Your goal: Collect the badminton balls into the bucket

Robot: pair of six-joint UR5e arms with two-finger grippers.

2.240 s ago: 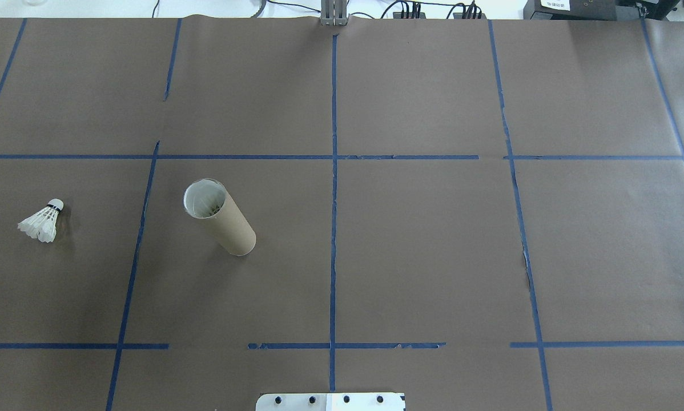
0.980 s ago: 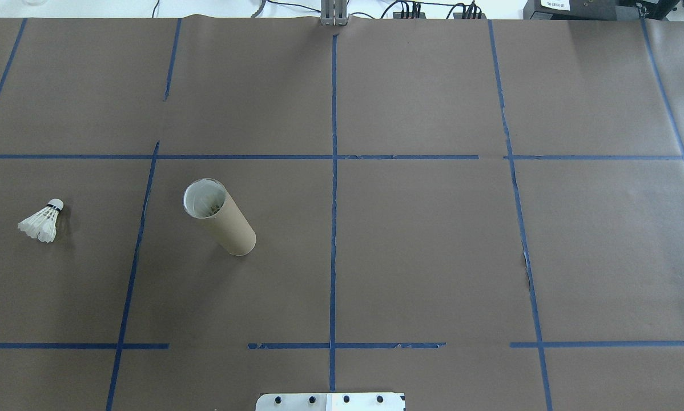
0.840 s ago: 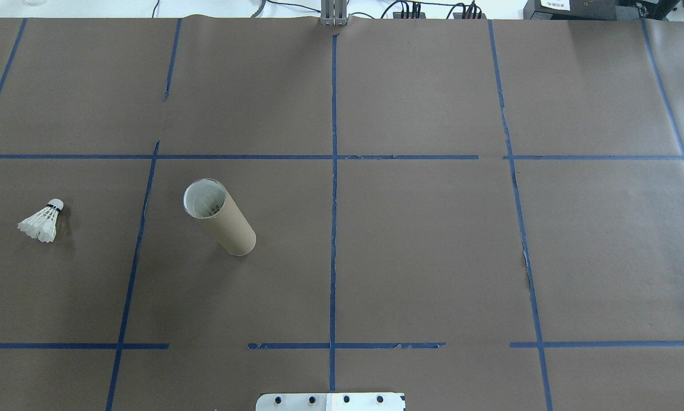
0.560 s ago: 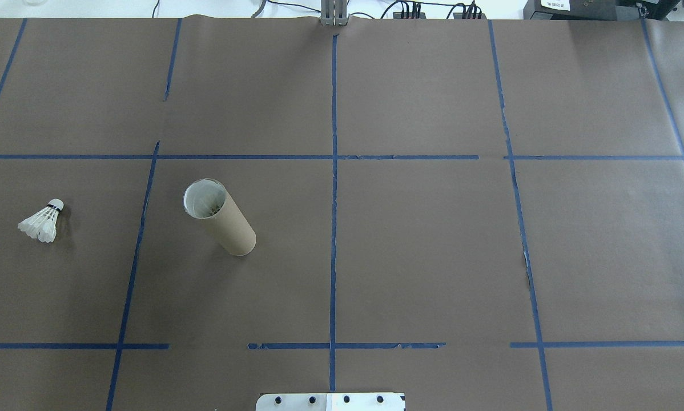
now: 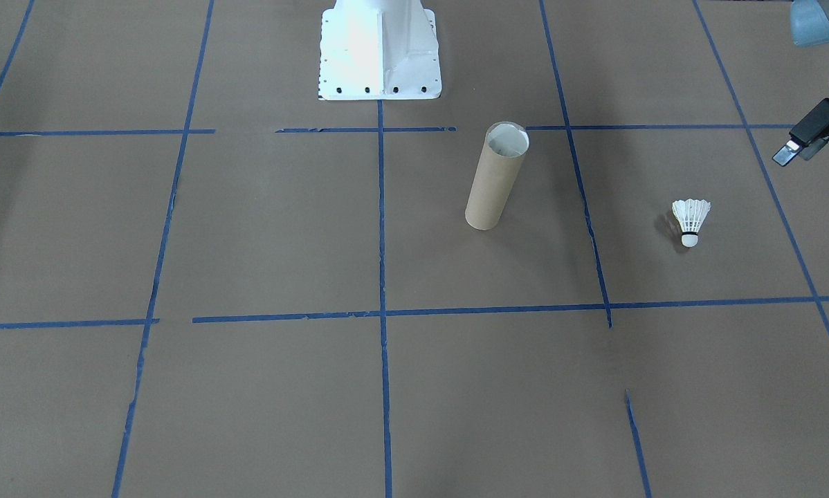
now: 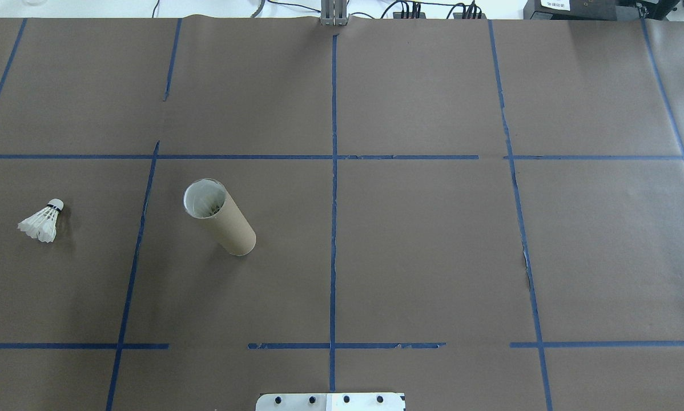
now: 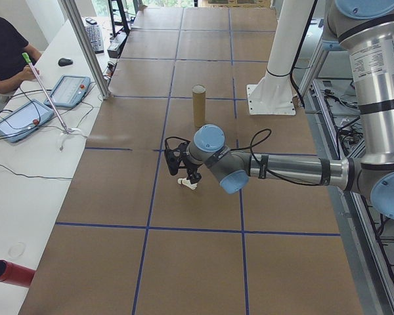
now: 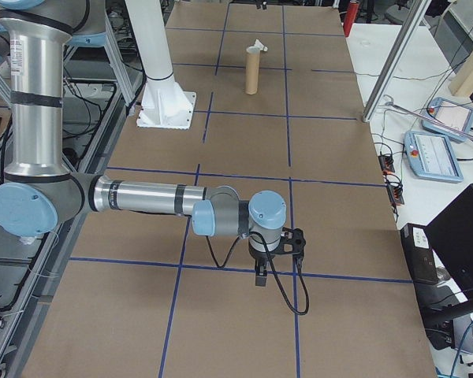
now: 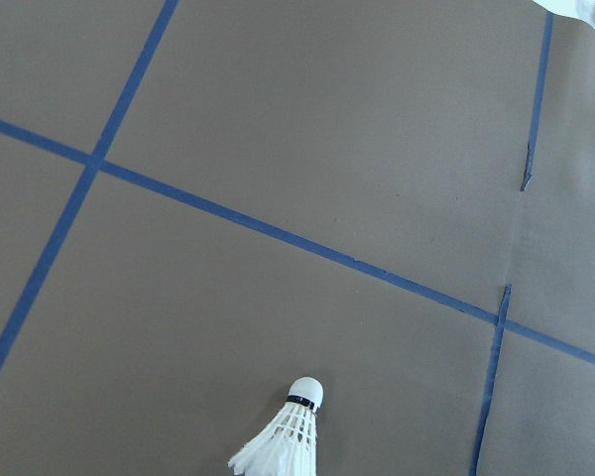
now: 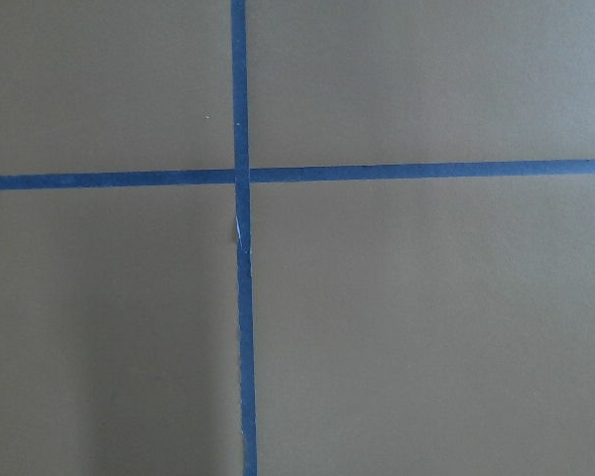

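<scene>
A robotics lab: a long desk [image 6: 433,257] covered in brown paper gridded with blue tape, a white metal robot base [image 5: 378,52], and grey teach-pendant tablets [image 7: 69,90] with cables alongside.

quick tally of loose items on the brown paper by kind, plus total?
Shuttlecock: 1, lying on its side on the robot's left part of the table.
Cardboard tube: 1, standing upright, open end up.
Total: 2
</scene>
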